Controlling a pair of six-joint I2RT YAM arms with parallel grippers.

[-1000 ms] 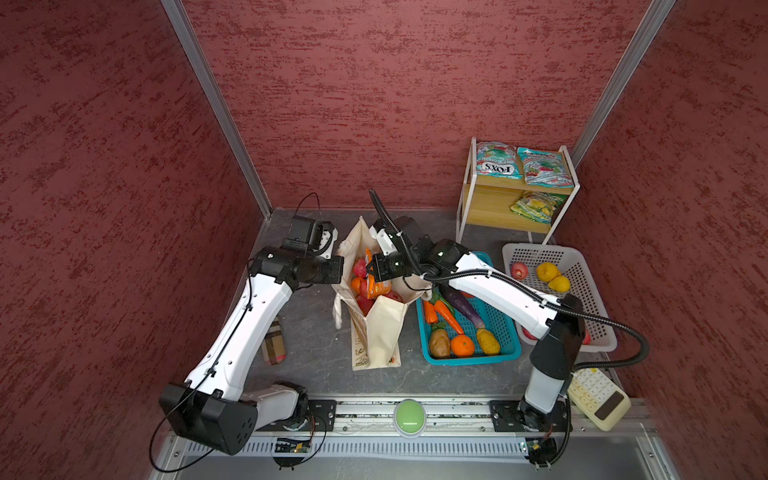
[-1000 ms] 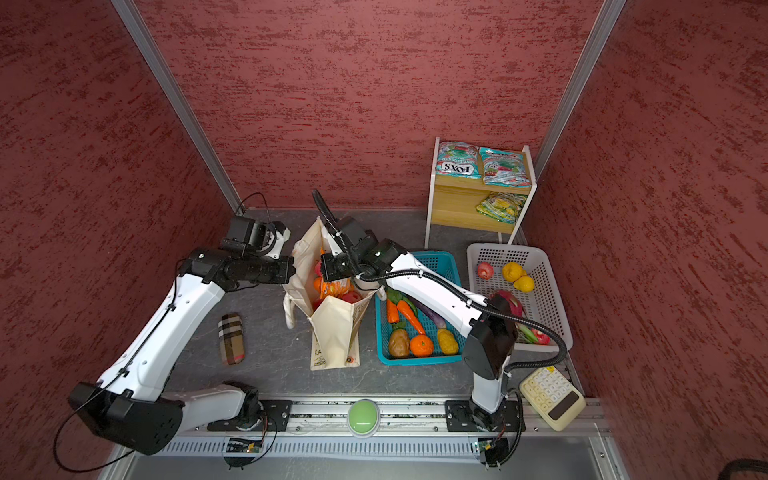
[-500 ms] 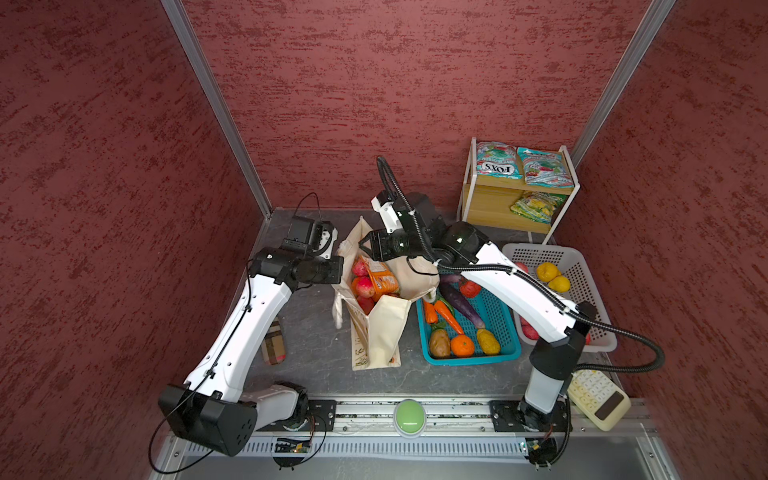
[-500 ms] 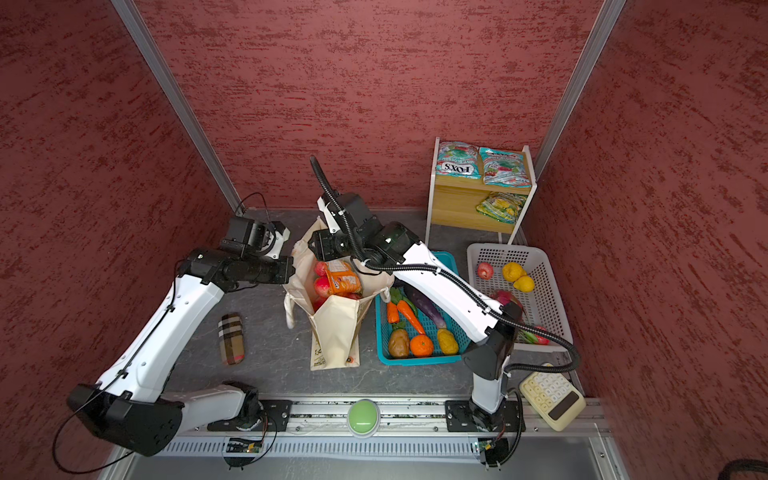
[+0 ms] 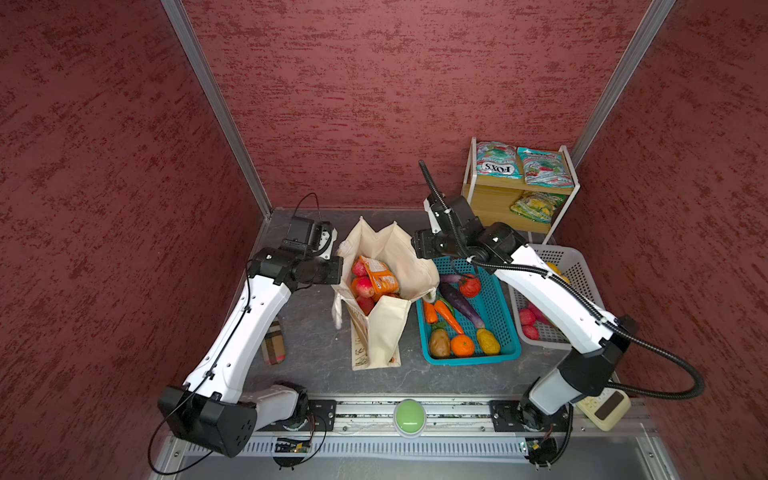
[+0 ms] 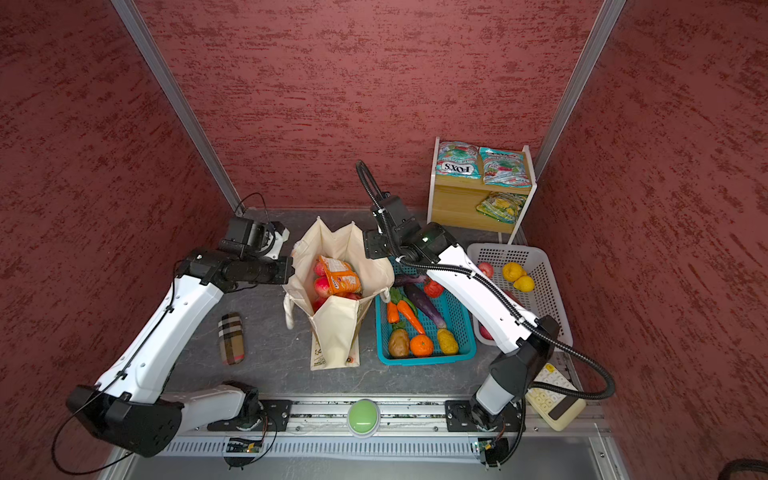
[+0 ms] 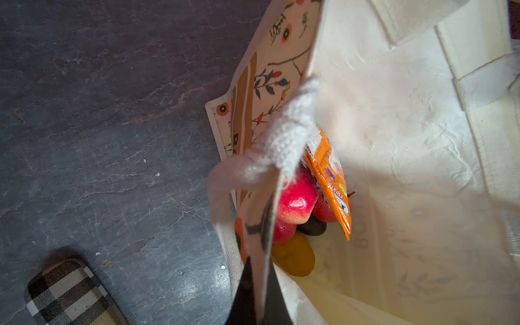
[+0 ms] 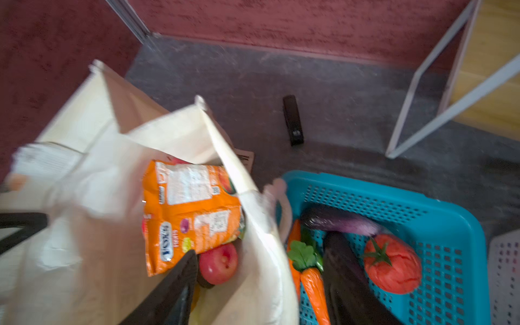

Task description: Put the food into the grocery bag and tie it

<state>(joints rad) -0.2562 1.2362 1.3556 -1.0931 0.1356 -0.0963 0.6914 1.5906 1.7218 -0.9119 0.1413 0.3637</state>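
Grocery bag (image 5: 386,245): orange pkt (image 5: 380,279) atop apples (image 5: 362,286), maybe pumpkin (image 7: 295,257) below

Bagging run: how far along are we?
Done: red apples and an orange packet lie in the grocery bag. In hand: left gripper shut on its rim, right gripper open over the teal basket. Left: vegetables in the teal basket, fruit in the white basket, shelf packets; handle untied.

Evenly lit, soft shadows, right wrist view motion-blurred, top views sharp
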